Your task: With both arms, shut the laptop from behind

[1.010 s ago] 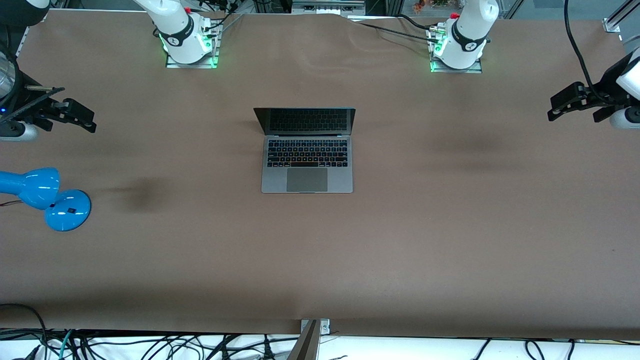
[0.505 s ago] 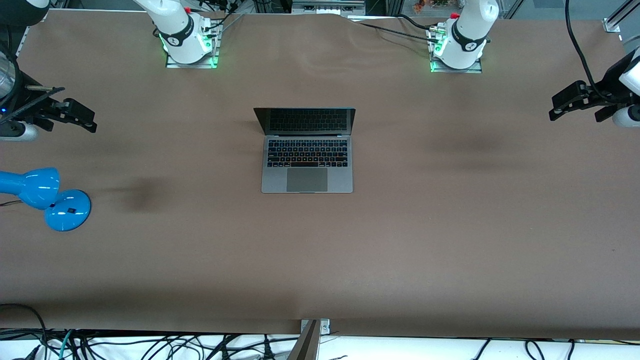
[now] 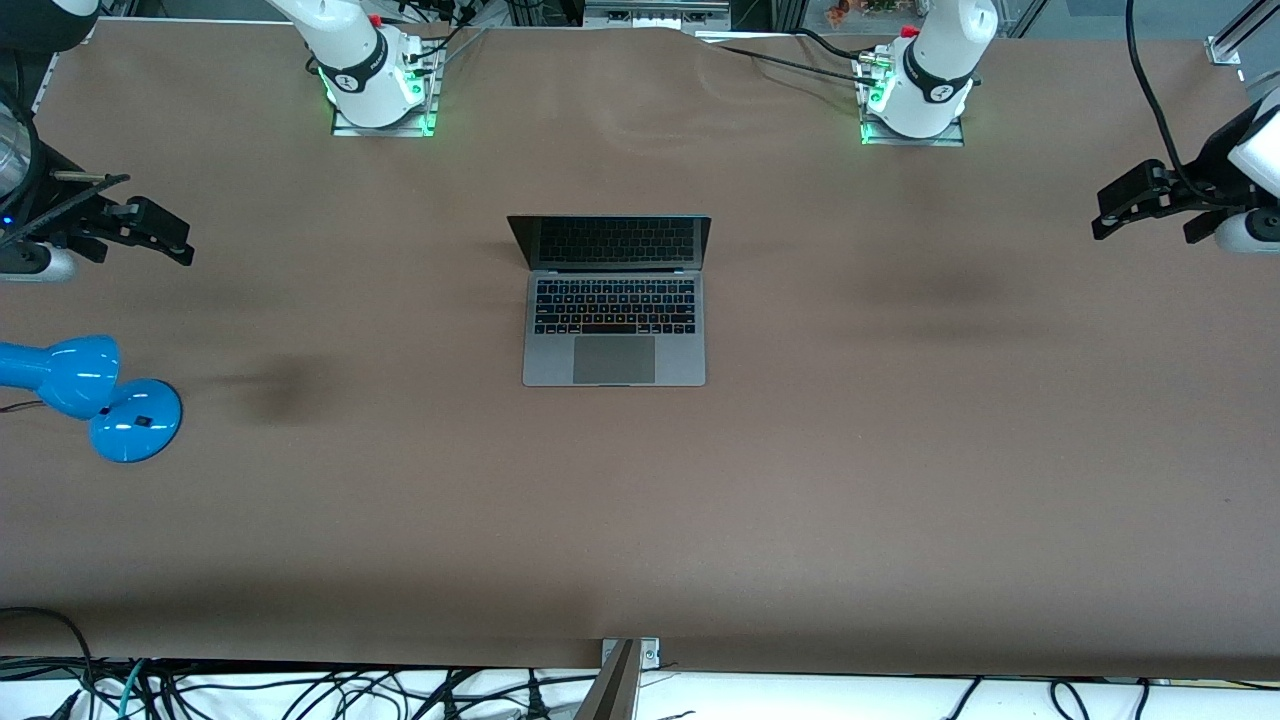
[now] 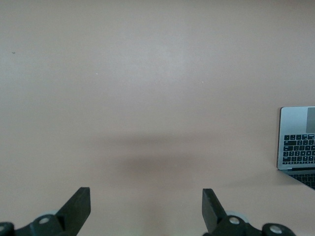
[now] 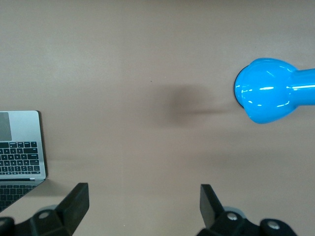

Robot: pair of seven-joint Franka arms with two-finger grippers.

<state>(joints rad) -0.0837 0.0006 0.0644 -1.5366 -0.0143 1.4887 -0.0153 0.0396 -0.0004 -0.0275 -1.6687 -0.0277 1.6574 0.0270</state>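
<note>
Locate the laptop (image 3: 614,300) near the middle of the brown table (image 3: 900,450), roughly midway between the two arm bases. Its lid stands open, the dark screen facing the front camera, and the black keyboard and large trackpad are exposed. Nothing touches it.

Check the left arm (image 3: 930,70). Its base is bolted at the table edge farthest from the front camera, and its upper links rise out of the frame. The left gripper (image 3: 1125,208) is at the left arm's end of the table, held up in the air over bare tabletop, well apart from the laptop. In the left wrist view you see the left gripper (image 4: 146,206) with its two black fingers (image 4: 78,204) spread wide, nothing between them, and one corner of the laptop (image 4: 298,147) at the frame edge.

Check the right arm (image 3: 350,60). Its base is bolted at the same table edge, and its links also leave the frame. The right gripper (image 3: 160,238) hangs over the right arm's end of the table, well apart from the laptop. In the right wrist view the right gripper (image 5: 144,201) shows its fingers (image 5: 76,199) spread wide and empty, with the laptop (image 5: 22,152) at one edge.

Note the blue desk lamp (image 3: 95,395) on the table at the right arm's end, nearer to the front camera than the tabletop under the right gripper.
</note>
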